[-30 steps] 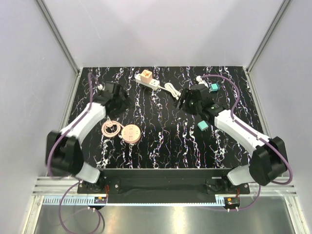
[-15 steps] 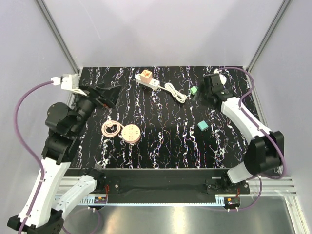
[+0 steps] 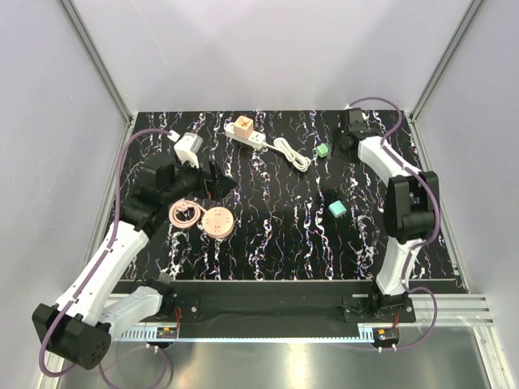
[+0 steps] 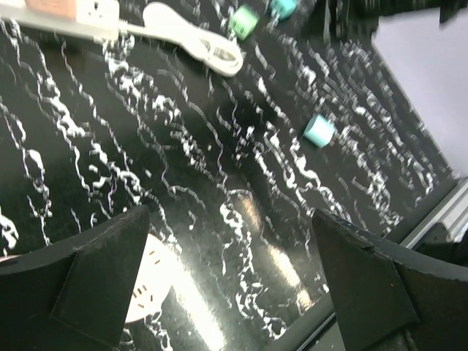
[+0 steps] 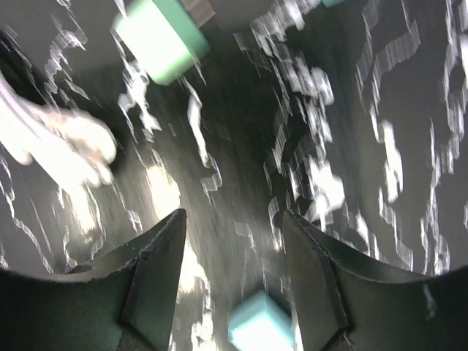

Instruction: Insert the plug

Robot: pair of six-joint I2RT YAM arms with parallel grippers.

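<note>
A white power strip (image 3: 246, 134) with an orange block (image 3: 245, 125) on it lies at the back of the black marbled table; it also shows in the left wrist view (image 4: 73, 10). Its white coiled cable with the plug (image 3: 290, 152) lies just right of it, and shows in the left wrist view (image 4: 196, 40) and, blurred, in the right wrist view (image 5: 55, 139). My left gripper (image 3: 220, 184) is open and empty, left of centre, over bare table (image 4: 230, 216). My right gripper (image 3: 344, 144) is open and empty at the back right (image 5: 234, 219), right of the cable.
A green cube (image 3: 322, 151) sits between the cable and my right gripper. A teal cube (image 3: 337, 209) lies right of centre. A round pink socket disc (image 3: 217, 222) and a pink cord coil (image 3: 185, 213) lie at the left. Frame posts and walls bound the table.
My left arm has risen and turned its gripper, staying left of centre. My right arm has drawn back to the back right corner. The strip and cable have not moved.
</note>
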